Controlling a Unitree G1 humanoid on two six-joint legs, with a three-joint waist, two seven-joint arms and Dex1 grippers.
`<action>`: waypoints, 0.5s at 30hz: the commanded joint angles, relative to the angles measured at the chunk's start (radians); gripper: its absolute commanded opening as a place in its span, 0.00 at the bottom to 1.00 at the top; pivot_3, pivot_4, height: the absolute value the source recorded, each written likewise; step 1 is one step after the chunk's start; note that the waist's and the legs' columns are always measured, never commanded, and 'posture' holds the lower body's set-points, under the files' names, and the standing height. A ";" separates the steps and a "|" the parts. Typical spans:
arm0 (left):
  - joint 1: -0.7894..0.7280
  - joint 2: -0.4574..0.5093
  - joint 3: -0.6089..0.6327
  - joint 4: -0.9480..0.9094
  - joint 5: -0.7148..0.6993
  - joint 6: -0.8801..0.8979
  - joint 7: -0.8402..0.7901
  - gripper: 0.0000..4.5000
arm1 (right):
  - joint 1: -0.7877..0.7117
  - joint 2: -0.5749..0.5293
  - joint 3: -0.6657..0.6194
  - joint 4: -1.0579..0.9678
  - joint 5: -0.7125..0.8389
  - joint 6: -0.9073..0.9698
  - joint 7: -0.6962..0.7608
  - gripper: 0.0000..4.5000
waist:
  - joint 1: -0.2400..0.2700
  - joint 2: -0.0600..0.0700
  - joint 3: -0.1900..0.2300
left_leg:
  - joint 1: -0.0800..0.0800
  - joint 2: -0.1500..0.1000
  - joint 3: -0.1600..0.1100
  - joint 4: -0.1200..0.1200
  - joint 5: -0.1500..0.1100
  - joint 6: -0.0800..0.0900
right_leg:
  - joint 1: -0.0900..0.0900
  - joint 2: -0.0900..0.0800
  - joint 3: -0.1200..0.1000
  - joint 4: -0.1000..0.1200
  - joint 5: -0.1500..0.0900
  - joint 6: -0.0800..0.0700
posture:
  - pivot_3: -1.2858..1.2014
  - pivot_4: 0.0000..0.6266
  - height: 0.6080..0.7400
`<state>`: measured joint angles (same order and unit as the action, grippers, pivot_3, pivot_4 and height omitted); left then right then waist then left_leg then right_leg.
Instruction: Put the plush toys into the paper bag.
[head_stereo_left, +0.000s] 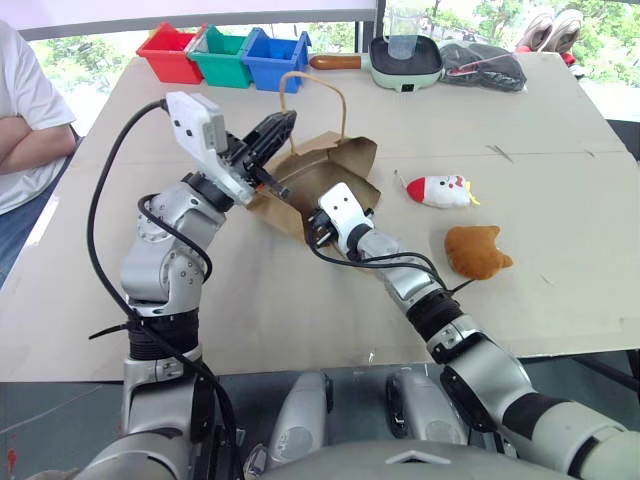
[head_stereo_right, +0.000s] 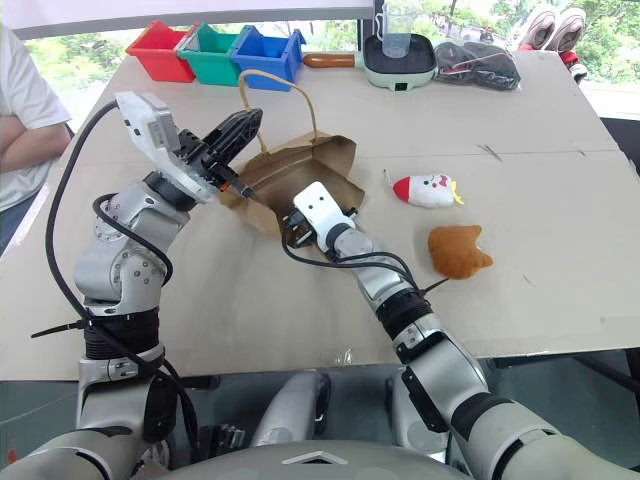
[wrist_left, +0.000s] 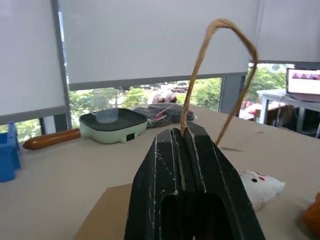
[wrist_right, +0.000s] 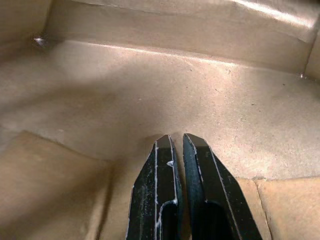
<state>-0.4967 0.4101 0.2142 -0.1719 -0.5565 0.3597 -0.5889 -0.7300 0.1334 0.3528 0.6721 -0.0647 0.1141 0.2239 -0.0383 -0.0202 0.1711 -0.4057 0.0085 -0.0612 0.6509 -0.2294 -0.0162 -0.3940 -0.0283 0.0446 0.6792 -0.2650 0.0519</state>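
The brown paper bag lies on its side mid-table, mouth held up and open toward me. My left gripper is shut on the base of one twisted loop handle and holds that edge above the table. Inside the bag's mouth, my right gripper is shut and empty, its fingers against the brown paper inside. Right of the bag lie the plush toys, apart from both grippers: the white chicken with its red head end, and nearer me the orange-brown animal head with two pointed ears.
Red, green and blue bins stand at the table's back left. A pale green electric pan with a clear cup and a dark cloth sit at the back. A person with folded arms sits at the left edge.
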 joint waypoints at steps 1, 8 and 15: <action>-0.019 -0.012 0.055 -0.018 -0.053 0.004 0.035 0.00 | 0.017 0.023 -0.003 0.042 0.003 0.092 0.058 0.02 | -0.001 0.000 0.000 | 0.001 0.000 0.000 0.000 0.000 0.000 | 0.000 0.000 0.000 0.000 0.000 0.000 | 0.52 0.24 1.00; 0.111 0.017 0.043 -0.058 -0.110 0.021 -0.073 0.00 | -0.005 0.030 -0.094 -0.076 0.090 0.088 0.118 0.02 | -0.006 0.000 0.000 | 0.004 0.000 0.000 -0.005 0.000 0.000 | 0.002 0.000 0.002 -0.001 0.000 0.000 | 0.52 0.24 1.00; 0.121 0.003 0.056 -0.060 -0.151 0.035 -0.065 0.00 | -0.142 0.069 -0.105 0.198 0.051 0.049 0.109 0.02 | -0.004 0.000 0.001 | 0.005 0.001 0.002 -0.006 0.000 0.000 | 0.001 0.000 0.002 -0.001 0.000 0.000 | 0.52 0.24 1.00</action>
<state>-0.3511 0.4152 0.2463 -0.2111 -0.6879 0.4029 -0.6665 -0.8529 0.1341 0.2564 0.7956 -0.0071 0.1682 0.3402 -0.0420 -0.0202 0.1721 -0.4009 0.0092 -0.0591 0.6450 -0.2293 -0.0162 -0.3927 -0.0283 0.0464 0.6782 -0.2652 0.0516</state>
